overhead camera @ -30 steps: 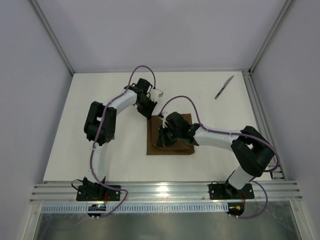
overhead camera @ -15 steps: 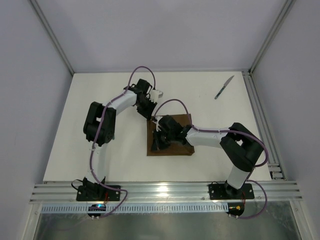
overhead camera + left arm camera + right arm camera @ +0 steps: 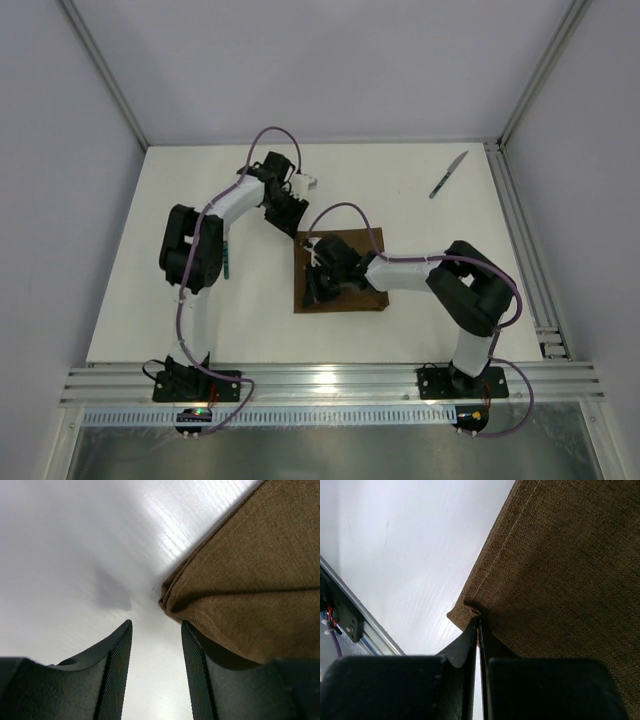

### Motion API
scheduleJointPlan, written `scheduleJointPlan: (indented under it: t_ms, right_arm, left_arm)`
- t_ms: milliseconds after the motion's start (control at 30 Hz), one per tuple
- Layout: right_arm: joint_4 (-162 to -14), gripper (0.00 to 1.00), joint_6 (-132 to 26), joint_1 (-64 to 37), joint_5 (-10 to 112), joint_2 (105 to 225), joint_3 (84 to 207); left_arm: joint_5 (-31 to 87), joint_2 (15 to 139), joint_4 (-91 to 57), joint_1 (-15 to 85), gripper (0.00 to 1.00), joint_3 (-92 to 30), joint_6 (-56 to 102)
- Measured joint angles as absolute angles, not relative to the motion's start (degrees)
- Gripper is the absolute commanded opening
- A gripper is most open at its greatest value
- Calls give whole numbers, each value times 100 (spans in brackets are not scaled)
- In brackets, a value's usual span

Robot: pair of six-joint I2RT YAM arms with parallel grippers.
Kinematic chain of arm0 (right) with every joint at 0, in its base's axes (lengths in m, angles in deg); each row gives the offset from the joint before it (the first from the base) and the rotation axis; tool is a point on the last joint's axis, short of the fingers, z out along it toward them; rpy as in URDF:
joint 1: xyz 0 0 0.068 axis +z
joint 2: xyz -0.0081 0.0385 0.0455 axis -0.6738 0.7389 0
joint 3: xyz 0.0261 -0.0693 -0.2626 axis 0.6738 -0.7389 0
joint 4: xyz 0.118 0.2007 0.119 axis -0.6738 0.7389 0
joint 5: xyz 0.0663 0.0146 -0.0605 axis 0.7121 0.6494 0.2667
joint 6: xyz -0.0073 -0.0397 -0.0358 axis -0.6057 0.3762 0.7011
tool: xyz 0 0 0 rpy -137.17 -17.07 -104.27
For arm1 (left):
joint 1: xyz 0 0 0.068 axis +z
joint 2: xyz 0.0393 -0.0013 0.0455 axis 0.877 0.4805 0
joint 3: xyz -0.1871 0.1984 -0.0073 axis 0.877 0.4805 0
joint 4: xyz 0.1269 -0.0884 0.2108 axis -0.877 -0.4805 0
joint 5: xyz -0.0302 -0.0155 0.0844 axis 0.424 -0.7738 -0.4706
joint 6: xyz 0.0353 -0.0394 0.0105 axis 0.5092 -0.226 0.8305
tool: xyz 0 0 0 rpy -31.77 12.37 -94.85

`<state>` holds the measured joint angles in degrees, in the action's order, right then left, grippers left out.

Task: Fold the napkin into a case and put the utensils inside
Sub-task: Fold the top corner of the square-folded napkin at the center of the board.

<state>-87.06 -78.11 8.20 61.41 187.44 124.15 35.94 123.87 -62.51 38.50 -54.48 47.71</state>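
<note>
**Napkin corner pinched by right gripper; left gripper parted at the far corner**

We see the dark brown napkin (image 3: 355, 302) lying folded into a rough rectangle at the centre of the white table (image 3: 420, 330) in the top view.

Right gripper (image 3: 478, 620): its fingers are pressed together with only a hairline between them. The tips sit on the hem at a corner of the napkin. A small pucker of cloth shows right at the tips, so we read this as a pinch on the cloth edge. In the top view this gripper sits over the left part of the napkin.

Left gripper (image 3: 156, 625): its fingers stand moderately apart, with nothing between them but bare table. The layered, folded corner of the napkin lies just ahead of the tips, to the right in the wrist view.

The knife (image 3: 449, 174) lies in the upper right of the top view, well apart from the napkin. A slim teal-handled utensil (image 3: 227, 262) lies beside the left arm's elbow, left of the napkin.
</note>
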Motion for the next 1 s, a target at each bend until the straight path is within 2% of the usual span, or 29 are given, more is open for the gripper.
scheduleJointPlan:
  t_ms: [67, 133, 167, 233, 1000]
  right_arm:
    - [-8719, 4, -7809, 820, 6143, 18744, 12415]
    - [-8719, 4, -7791, 820, 6150, 18744, 12415]
    - [-8719, 4, -7782, 820, 6150, 18744, 12415]
    - [-8715, 4, -7743, 820, 6150, 18744, 12415]
    - [-8247, 4, -7273, 1041, 6058, 18403, 12509]
  left_arm:
    - [3596, 12339, -6389, 3924, 40, -5500, 4771]
    - [3626, 12269, -6472, 3981, 29, -5509, 4747]
    - [3644, 12236, -6509, 4007, 17, -5511, 4744]
    - [3655, 12212, -6537, 4033, 12, -5513, 4716]
    - [4009, 12383, -6491, 4029, 10, -5518, 4377]
